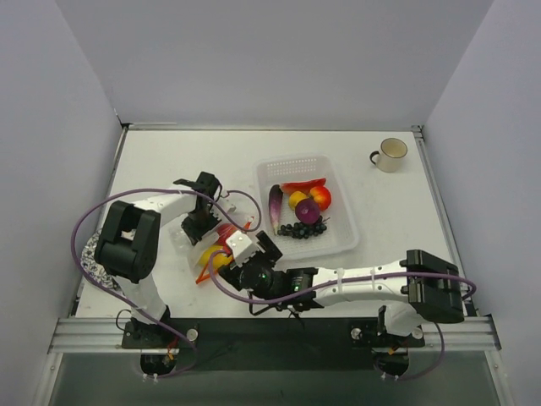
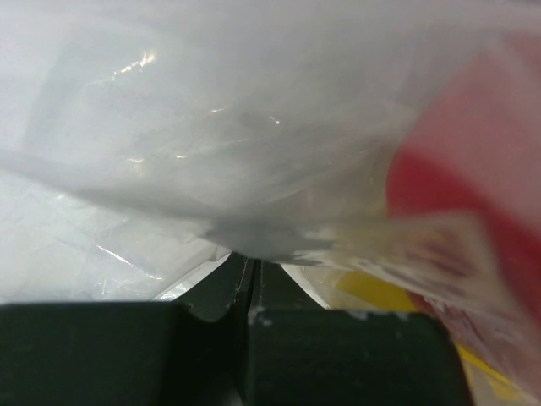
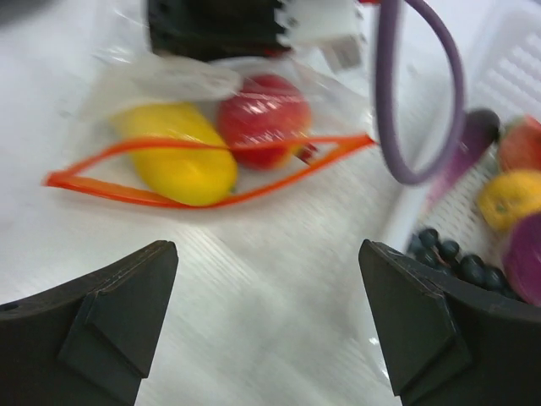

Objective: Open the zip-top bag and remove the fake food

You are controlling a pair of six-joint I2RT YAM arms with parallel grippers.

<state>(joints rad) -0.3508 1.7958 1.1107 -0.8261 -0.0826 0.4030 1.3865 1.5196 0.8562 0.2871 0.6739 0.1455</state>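
Observation:
The zip-top bag (image 3: 161, 80) lies on the table with its orange-red mouth strip (image 3: 127, 194) gaping toward my right gripper. A yellow lemon-like piece (image 3: 179, 152) and a red round fruit (image 3: 264, 114) sit inside it. My left gripper (image 2: 251, 258) is shut on the bag's clear plastic at the far end, also seen from above (image 1: 201, 225). My right gripper (image 3: 269, 249) is open and empty, just in front of the bag's mouth and above the table. More fake food lies in the white basket (image 1: 338, 241): eggplant (image 1: 275, 203), chili (image 1: 302, 183), grapes (image 1: 300, 229).
The white mesh basket (image 3: 517, 76) stands right of the bag, with grapes (image 3: 448, 252) and the eggplant (image 3: 470, 137) near its edge. A purple cable (image 3: 397, 110) loops between bag and basket. A mug (image 1: 390, 154) stands at the back right.

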